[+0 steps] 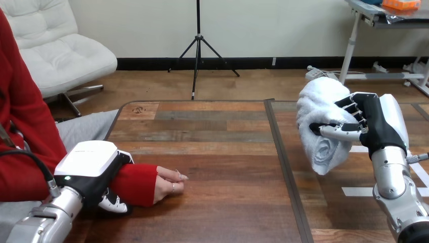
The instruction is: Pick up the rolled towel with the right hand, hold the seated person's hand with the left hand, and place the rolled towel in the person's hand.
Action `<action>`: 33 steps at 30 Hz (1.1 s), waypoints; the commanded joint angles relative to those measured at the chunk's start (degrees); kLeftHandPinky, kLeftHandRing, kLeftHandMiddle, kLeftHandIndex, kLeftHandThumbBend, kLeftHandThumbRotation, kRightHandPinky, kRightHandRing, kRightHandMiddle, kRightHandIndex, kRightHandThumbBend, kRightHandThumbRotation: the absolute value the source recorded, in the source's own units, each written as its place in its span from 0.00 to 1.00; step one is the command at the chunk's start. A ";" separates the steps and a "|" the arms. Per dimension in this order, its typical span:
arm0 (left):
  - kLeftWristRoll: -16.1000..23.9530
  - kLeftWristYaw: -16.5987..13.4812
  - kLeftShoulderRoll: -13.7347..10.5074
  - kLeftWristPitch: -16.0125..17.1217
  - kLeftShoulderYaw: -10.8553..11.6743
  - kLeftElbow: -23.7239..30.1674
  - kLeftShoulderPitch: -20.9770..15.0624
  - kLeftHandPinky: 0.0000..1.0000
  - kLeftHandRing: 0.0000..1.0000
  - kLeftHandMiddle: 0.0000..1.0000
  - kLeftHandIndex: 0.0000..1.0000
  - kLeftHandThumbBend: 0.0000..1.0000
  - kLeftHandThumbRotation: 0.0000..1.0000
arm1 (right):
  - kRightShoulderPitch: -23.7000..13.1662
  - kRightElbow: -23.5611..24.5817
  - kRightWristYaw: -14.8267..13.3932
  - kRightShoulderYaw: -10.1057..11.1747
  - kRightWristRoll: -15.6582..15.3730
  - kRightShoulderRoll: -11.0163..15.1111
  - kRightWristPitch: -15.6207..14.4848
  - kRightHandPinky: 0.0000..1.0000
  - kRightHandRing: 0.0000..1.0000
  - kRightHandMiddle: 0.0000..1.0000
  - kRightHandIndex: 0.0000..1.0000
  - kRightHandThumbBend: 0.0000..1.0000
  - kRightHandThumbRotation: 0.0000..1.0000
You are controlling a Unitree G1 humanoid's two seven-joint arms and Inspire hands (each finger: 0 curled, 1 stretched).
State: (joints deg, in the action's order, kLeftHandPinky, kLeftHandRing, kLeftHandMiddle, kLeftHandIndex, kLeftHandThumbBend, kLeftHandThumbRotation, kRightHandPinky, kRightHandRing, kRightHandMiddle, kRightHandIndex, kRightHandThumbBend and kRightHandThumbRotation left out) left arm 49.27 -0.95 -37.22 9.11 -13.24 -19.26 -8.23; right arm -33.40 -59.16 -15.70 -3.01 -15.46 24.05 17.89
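Observation:
My right hand [377,124] holds the white rolled towel [321,121] above the table's right side, fingers and thumb curled round its middle. The towel stands tilted, one rolled end facing down toward me. At the lower left the person's hand [169,182] rests on the table with its fingers curled, a red sleeve covering the wrist. My left hand [96,172] lies over that sleeved wrist, and its fingers wrap down round the wrist with fingertips [115,203] showing underneath.
The wooden table [217,152] has a dark seam [283,167] running front to back right of centre. White tape marks [359,191] lie on the table near my right forearm. The person sits at the left edge.

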 commanded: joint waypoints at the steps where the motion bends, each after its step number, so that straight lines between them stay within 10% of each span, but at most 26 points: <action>1: 0.84 -2.54 -0.67 -0.78 -0.26 1.11 -0.98 0.38 0.44 0.47 0.43 0.75 0.00 | -2.91 2.98 -0.97 1.31 0.69 0.17 0.85 0.38 0.44 0.47 0.46 0.73 0.00; 33: -0.45 -5.87 -0.14 0.42 0.17 0.30 -0.64 0.24 0.30 0.36 0.35 0.66 0.00 | -2.70 3.26 -0.79 1.33 0.85 -0.06 0.95 0.37 0.43 0.46 0.46 0.73 0.00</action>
State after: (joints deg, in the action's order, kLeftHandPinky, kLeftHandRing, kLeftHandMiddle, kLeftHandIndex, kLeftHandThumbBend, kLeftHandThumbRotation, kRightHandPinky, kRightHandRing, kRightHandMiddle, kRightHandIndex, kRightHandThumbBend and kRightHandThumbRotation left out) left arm 49.76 -4.80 -37.14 9.18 -13.47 -19.89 -6.82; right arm -33.39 -59.16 -15.70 -2.98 -15.44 24.05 17.89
